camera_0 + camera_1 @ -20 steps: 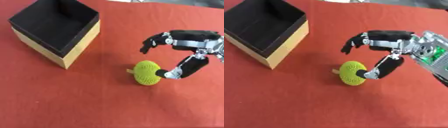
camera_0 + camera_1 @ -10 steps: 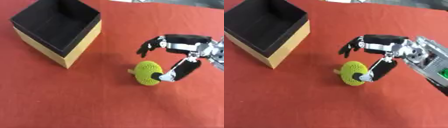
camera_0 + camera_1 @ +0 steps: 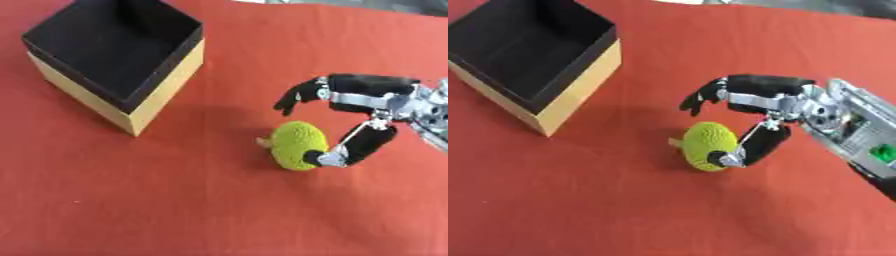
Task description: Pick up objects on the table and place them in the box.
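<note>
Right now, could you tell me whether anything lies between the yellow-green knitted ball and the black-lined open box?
Nothing visible does: only bare red tablecloth separates the yellow-green knitted ball from the black-lined open box.

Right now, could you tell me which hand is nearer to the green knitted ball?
Right. The right hand has its thumb over the green knitted ball, fingers arched above it. The left hand is out of view.
</note>
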Controlling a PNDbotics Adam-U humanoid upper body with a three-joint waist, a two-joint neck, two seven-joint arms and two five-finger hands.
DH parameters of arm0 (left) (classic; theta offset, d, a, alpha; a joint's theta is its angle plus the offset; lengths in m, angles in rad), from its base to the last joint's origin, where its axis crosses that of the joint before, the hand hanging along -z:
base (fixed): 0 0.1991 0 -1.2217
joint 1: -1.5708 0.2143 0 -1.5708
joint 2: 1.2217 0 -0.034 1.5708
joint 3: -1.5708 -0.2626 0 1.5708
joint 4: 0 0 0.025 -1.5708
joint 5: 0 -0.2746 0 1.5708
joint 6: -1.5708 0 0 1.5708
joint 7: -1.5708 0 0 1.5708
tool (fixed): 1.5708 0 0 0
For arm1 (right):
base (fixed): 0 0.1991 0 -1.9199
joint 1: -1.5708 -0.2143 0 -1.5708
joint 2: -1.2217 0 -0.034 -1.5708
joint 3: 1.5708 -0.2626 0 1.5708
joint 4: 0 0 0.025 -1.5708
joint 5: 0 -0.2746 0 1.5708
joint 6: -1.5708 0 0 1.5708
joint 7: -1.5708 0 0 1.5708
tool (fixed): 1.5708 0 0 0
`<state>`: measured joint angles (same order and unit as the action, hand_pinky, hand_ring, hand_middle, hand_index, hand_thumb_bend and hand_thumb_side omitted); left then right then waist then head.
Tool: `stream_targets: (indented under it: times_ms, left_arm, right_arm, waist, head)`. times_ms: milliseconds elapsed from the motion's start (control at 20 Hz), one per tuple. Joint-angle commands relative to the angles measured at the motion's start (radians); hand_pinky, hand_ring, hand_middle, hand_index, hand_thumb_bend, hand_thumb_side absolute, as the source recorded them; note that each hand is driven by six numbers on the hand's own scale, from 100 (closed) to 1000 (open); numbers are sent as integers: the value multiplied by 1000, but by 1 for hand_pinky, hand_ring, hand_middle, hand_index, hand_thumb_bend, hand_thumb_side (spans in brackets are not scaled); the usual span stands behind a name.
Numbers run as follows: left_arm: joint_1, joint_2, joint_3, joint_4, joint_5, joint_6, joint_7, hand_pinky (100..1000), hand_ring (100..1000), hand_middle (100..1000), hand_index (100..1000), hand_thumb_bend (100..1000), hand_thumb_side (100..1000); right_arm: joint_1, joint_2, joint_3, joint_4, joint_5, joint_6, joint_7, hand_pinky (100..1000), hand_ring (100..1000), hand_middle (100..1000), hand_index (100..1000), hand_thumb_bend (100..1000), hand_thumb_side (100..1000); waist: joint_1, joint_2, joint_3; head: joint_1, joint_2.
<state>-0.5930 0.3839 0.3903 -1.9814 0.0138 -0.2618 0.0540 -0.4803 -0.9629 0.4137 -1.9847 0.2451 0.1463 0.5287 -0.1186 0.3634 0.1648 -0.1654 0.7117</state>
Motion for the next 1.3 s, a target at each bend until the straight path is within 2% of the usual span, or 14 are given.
stream_targets:
  times_ms: [50,200,900,1250,1300]
  left_arm:
    - [-8,12,6,-19,5,0,-5,588,547,567,692,100,205]
    - [-8,11,6,-19,7,0,-6,589,546,566,691,100,208]
    - [-5,6,9,-19,13,2,-12,588,540,561,690,100,229]
    - [-3,2,10,-19,18,4,-18,588,539,559,690,100,237]
    - [-3,1,10,-19,18,4,-19,588,538,559,690,100,242]
  right_arm:
    - [-1,-22,-14,-15,18,9,-1,885,982,791,914,378,135]
    - [8,-23,-12,-15,31,20,8,892,988,801,917,386,163]
    - [31,-24,-13,5,104,85,56,890,974,793,917,510,132]
    - [29,-10,-6,42,133,99,48,879,961,779,906,494,120]
    - [27,-8,-5,45,134,100,46,867,949,763,889,468,100]
  waist:
    - [6,-17,1]
    - [7,-16,3]
    - [8,-10,5]
    - [9,-8,8]
    - [10,-7,8]
  head:
    - [-4,-5]
    - [-5,-6]
    - [-6,-13]
    - [-6,-18]
    - [-7,-18]
